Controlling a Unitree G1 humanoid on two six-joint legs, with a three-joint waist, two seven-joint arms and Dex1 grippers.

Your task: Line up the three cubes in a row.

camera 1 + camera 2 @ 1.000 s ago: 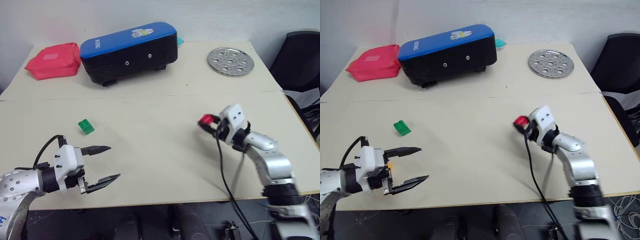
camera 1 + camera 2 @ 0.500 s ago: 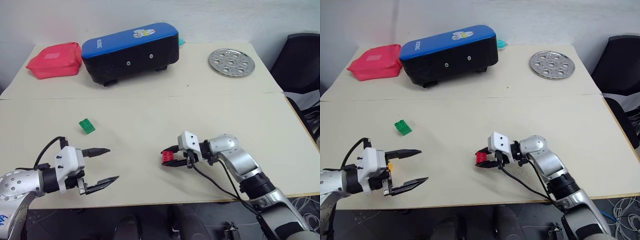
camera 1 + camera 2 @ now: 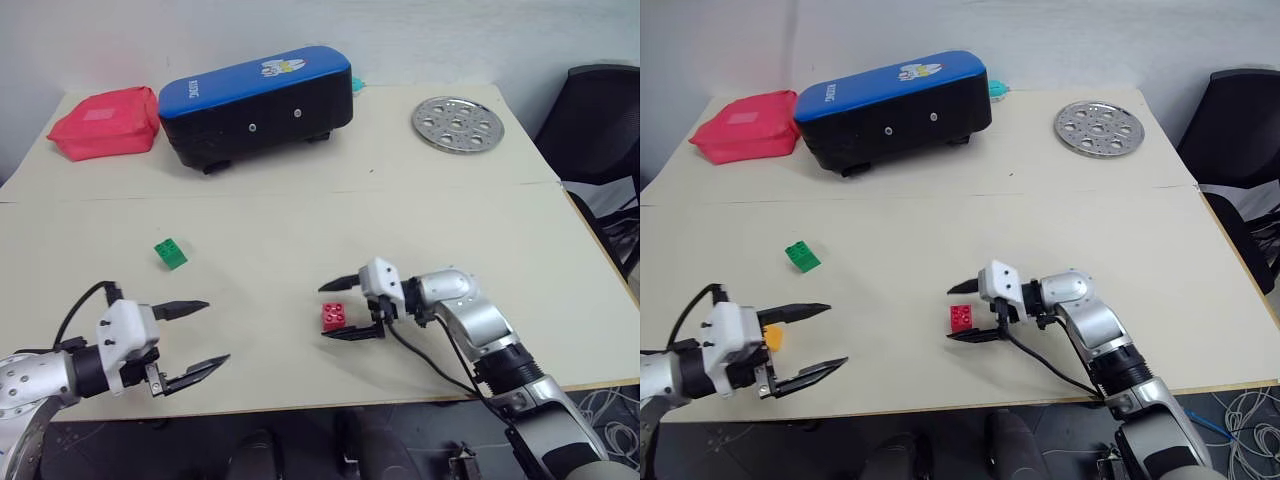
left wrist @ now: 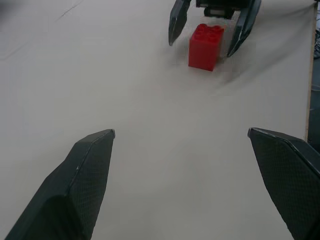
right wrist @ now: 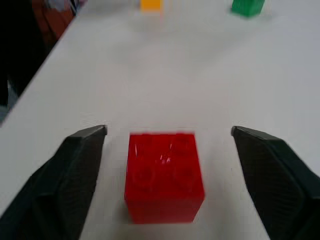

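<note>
At the far left of the table [image 3: 300,215], a red pouch [image 3: 104,122] lies near the back edge, with a blue-topped black case [image 3: 258,105] just to its right. Near the front left corner, the left gripper [image 3: 805,343] hovers low over the table, its two black fingers [image 3: 797,312] spread wide and holding nothing. The orange-yellow brick [image 3: 773,336] sits on the table just behind those fingers, close to the gripper's white body. Further back and slightly right, the green brick [image 3: 170,253] lies by itself, tilted askew, well apart from both grippers.

Toward the middle front of the table, the red brick [image 3: 335,316] stands upright with its studs up, resting on the table. The right gripper [image 3: 339,310] points leftward at it, fingers spread to either side of the brick with a gap on each side, so nothing is pinched. A black cable [image 3: 430,360] runs along the right arm. At the back right, a round perforated metal disc [image 3: 458,123] lies flat on the table, and a dark chair [image 3: 595,120] stands beyond the right edge.
</note>
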